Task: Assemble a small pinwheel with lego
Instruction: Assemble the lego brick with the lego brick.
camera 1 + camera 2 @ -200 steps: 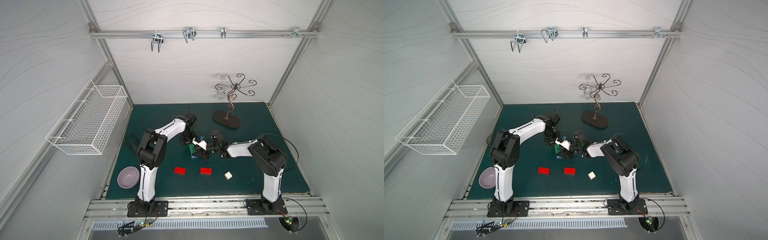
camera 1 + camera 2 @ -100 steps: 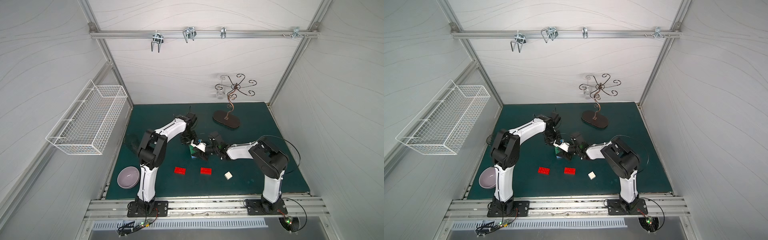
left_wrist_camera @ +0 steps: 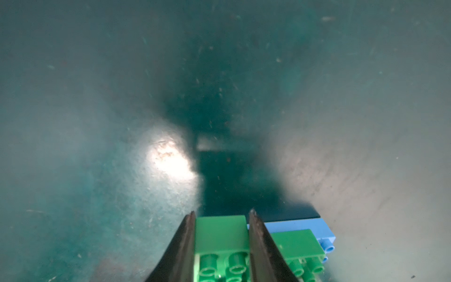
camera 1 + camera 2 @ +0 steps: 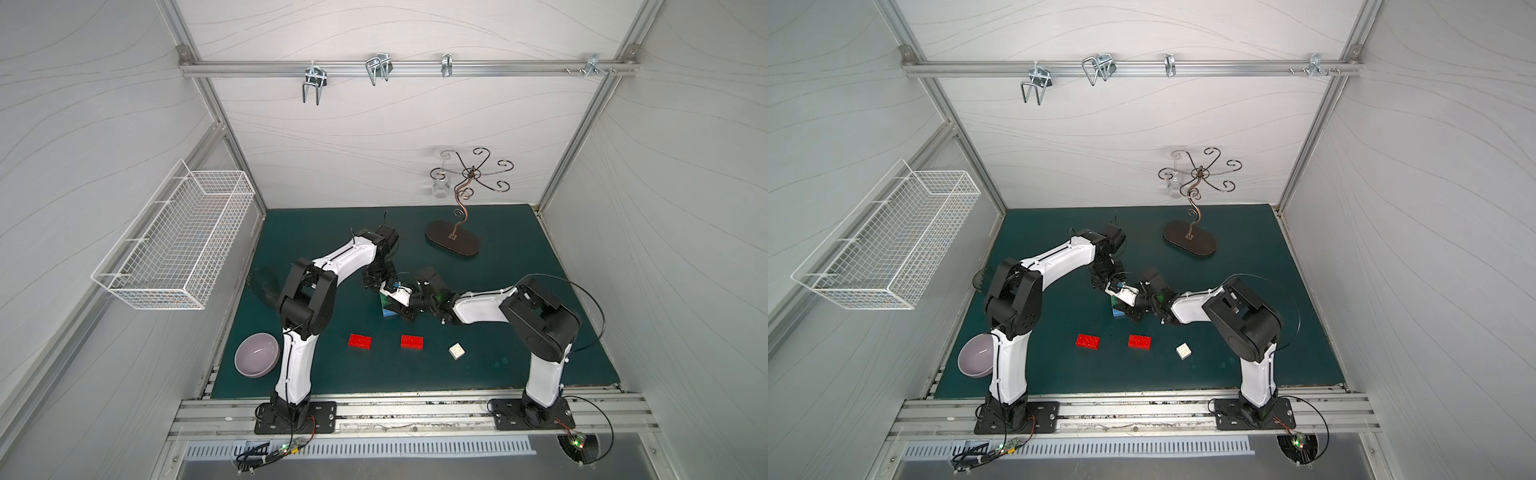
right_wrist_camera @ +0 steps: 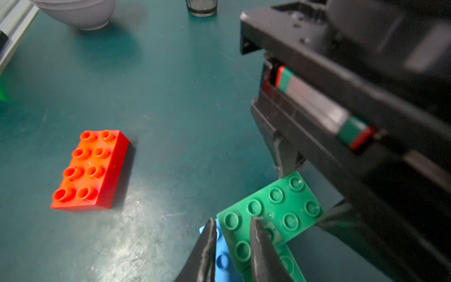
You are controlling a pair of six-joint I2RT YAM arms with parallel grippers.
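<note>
The pinwheel is a small stack of green and blue lego at mid-table, between both arms. My left gripper is shut on the end of the top green brick, beside a second green brick and a blue brick. My right gripper hovers over a corner of the green brick and the blue brick. Its jaws stand a narrow gap apart, and a grip does not show. Two red bricks and a white brick lie loose in front.
A lilac bowl sits at the front left, next to the left arm's base. A dark wire stand is at the back right and a glass at the left. A wire basket hangs on the left wall.
The right gripper has turned a little over the brick stack and its jaws have narrowed. The left gripper keeps its hold on the green brick.
</note>
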